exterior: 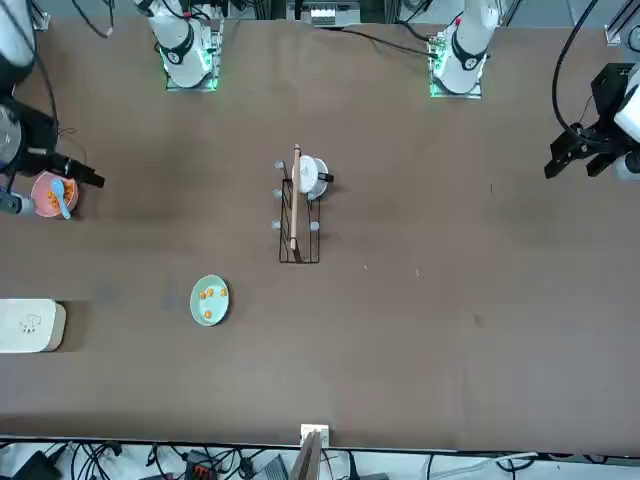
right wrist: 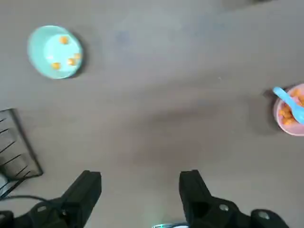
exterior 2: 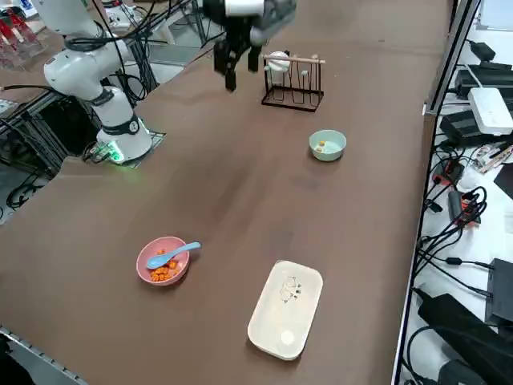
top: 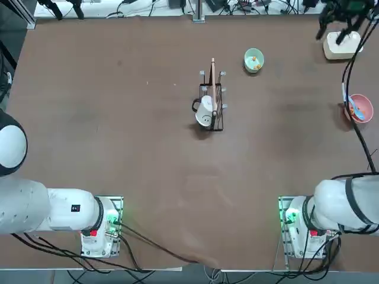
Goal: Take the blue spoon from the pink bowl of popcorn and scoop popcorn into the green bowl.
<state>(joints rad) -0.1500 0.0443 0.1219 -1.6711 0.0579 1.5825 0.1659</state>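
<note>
Two bowls sit well apart on the brown bench (exterior 2: 240, 200). The pink bowl (exterior 2: 163, 261) holds orange popcorn (exterior 2: 163, 273) and the blue spoon (exterior 2: 173, 254), whose handle sticks out over the rim. The green bowl (exterior 2: 327, 145) has a few popcorn pieces in it and stands near a black wire rack (exterior 2: 293, 84) carrying a white mug (exterior 2: 277, 62). A cream container (exterior 2: 285, 308) lies near the pink bowl. The right claw (right wrist: 140, 190) hangs high above the bench with its fingers (right wrist: 87, 189) spread apart and gripping nothing, clear of both bowls.
</note>
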